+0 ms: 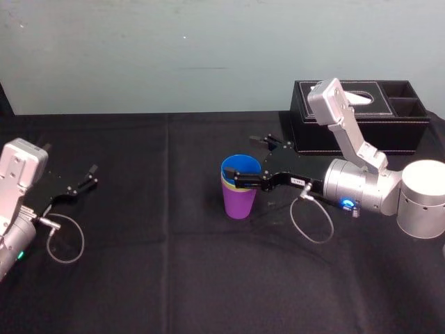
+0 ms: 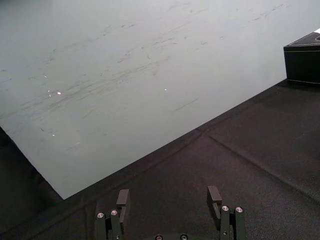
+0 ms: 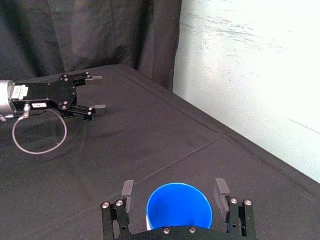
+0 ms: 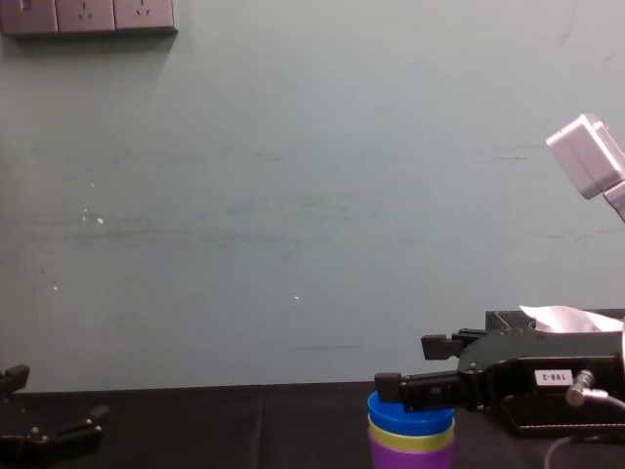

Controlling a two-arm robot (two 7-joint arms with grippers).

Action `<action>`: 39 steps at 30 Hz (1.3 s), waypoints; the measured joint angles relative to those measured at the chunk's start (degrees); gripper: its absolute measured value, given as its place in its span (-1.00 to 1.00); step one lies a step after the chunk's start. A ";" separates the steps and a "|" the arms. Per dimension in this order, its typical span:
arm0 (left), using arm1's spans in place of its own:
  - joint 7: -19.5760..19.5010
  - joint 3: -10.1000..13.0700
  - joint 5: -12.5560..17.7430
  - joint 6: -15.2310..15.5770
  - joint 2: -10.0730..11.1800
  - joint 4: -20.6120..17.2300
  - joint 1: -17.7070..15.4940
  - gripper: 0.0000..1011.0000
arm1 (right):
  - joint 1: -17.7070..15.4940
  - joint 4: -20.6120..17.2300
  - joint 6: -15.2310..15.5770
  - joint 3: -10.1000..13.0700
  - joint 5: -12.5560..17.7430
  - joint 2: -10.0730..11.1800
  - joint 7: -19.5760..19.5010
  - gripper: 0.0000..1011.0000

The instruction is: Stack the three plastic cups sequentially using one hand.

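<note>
Blue cup (image 1: 240, 165) sits nested atop the yellow-green cup (image 4: 410, 437) and purple cup (image 1: 240, 202) near the tissue box (image 1: 348, 136), the right claw (image 1: 249, 161) straddling its rim, released, seemingly to leave the stack seated; the left claw (image 2: 168, 196) idles spread, well away.

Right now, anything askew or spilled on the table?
Nothing stands out. The blue cup sits nested in the yellow-green cup and purple cup, stack upright. The right gripper is open astride its rim; the left gripper is idle at the table's left.

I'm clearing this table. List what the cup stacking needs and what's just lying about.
Job: blue cup, yellow-green cup, purple cup, nested; right gripper, open around the top cup.
Lying about: tissue box behind; left gripper, open, parked far left.
</note>
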 joint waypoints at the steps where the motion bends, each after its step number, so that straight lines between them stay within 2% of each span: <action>1: 0.00 0.00 0.00 0.00 0.00 0.00 0.00 1.00 | 0.00 0.00 0.00 0.00 0.00 0.00 0.00 0.98; 5: 0.00 0.00 0.00 0.00 0.00 0.00 0.00 1.00 | -0.21 -0.16 -0.12 0.13 0.01 0.05 -0.15 0.98; 13: 0.00 0.00 0.00 0.00 0.00 0.00 0.00 1.00 | -3.62 -2.94 -2.05 2.47 0.08 1.15 -3.05 0.98; 23: 0.00 0.00 0.00 0.00 0.00 0.00 0.00 1.00 | -9.74 -5.80 -5.66 7.32 0.09 2.95 -6.75 0.98; 29: 0.00 0.00 0.00 0.00 0.00 0.00 0.00 1.00 | -11.72 -4.75 -7.51 9.57 -0.49 3.21 -7.90 0.98; 39: 0.00 0.00 0.00 0.00 0.00 0.00 0.00 1.00 | -12.70 -2.07 -8.78 11.62 -1.61 3.41 -7.82 0.98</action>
